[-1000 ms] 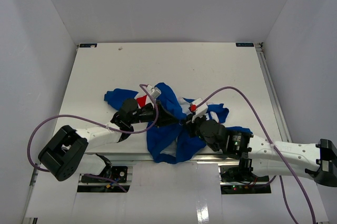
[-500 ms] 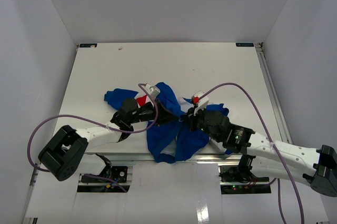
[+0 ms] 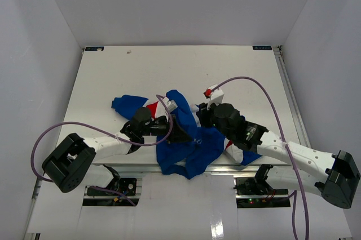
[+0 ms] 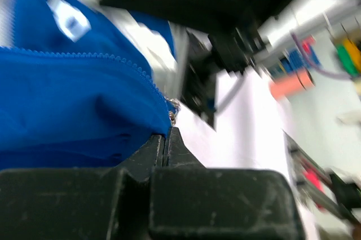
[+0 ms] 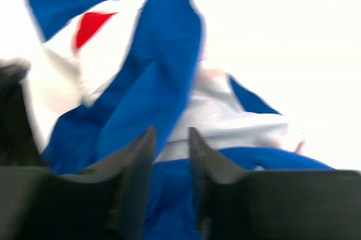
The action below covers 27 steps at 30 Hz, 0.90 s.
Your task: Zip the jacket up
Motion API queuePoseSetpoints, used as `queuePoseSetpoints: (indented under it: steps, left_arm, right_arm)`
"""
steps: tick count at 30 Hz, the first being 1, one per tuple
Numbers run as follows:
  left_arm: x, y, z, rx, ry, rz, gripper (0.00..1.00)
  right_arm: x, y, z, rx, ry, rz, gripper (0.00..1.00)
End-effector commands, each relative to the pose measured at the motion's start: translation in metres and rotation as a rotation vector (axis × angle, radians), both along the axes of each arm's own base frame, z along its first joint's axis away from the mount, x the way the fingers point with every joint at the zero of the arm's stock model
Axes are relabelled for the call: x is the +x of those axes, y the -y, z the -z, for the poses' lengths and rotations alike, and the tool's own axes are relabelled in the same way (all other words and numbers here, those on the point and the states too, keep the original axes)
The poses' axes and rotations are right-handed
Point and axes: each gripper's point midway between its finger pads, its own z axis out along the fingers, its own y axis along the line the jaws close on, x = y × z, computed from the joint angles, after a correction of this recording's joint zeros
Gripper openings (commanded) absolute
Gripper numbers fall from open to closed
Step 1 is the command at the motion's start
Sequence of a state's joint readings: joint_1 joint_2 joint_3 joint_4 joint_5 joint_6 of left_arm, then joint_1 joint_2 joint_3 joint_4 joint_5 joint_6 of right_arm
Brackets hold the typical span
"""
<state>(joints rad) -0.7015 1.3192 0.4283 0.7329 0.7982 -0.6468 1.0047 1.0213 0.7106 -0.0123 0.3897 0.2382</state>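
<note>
Grip-setting, I'd judge: the soft royal-blue fabric jacket with white and red panels [image 3: 180, 151] lies bunched at the near edge of the desk [image 3: 113, 71], my left end effector [image 4: 166, 138] clamped on its zipper hem [image 4: 84, 56]. My right end effector [image 5: 171, 150] hovers slightly parted, empty; next it must pinch the slider.

We see bare counter [image 3: 186, 68] across the whole upper half of the top view, and narrower open strips along its left and right edges; a hand could pass there freely. The lower centre is crowded. The crumpled jacket [image 3: 180, 152] lies there, with the left hand [image 3: 183, 133] clamped on its edge and the right hand [image 3: 200, 117], jaws slightly apart, just beside it. Purple cables [image 3: 265, 96] arch over that spot from either side. White walls [image 3: 51, 54] close off the left, right and top.
</note>
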Motion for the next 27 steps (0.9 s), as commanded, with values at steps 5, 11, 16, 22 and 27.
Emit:
queuePoseSetpoints:
  steps: [5,11,16,22,27]
  left_arm:
    - [-0.028,-0.004,0.01,0.012,-0.174,0.157,0.0]
    - [-0.023,-0.003,0.013,0.029,-0.2,0.139,0.0]
    - [-0.021,-0.003,0.017,0.035,-0.242,0.145,0.0]
    - [-0.019,-0.003,0.017,0.041,-0.241,0.136,0.0]
    - [-0.019,-0.003,0.019,0.045,-0.247,0.135,0.0]
  right_arm:
    - [0.012,0.035,-0.004,-0.124,0.004,0.162,0.46]
    - [-0.016,0.035,0.002,-0.259,0.018,0.114,0.47]
    - [-0.055,0.016,-0.004,-0.327,0.104,0.026,0.48]
    - [-0.09,-0.004,0.007,-0.339,0.114,-0.051,0.51]
    - [-0.106,-0.008,0.019,-0.34,0.087,0.008,0.52]
